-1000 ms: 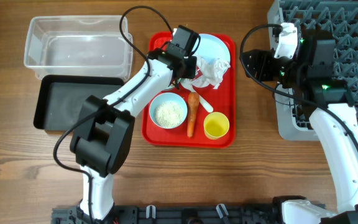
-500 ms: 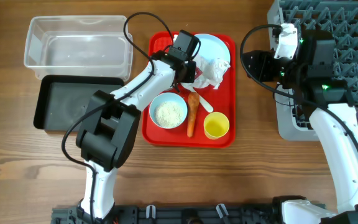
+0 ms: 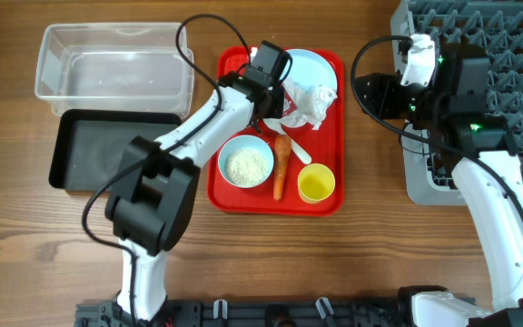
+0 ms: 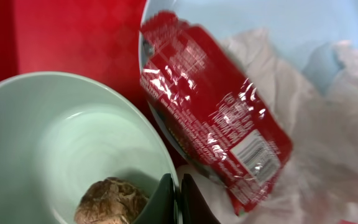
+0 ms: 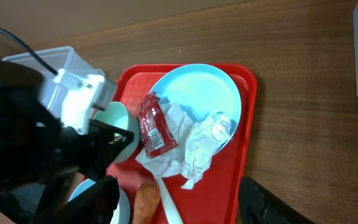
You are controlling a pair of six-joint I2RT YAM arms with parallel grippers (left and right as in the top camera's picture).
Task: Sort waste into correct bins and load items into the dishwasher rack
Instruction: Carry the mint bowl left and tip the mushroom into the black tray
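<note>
Left gripper: fingers drawn together at bottom centre of the wrist view, only a pale sliver between them, right where the rim of the mint green bowl ends. Read as clamped on that rim, though the contact itself sits at the frame edge. Bowl fills lower left of the wrist view and the brown food scrap lies inside it, just left of the fingertips. Just right of the fingertips is the red wrapper, long axis running upper left to lower right, draped over the edge of the pale blue plate with the crumpled napkin beyond it to the right. All of this sits on the red tray. Overhead, the hand is over the tray's upper left corner. Both bins lie to its left, the clear bin at upper left of frame and the black bin just below it. Judgement: if the scrap goes first, the move is a carry leftward off the tray, and this arm is the nearer one. Right gripper hangs with fingers spread wide, right of the tray, beside the dishwasher rack at upper right, well apart from either bin.
</note>
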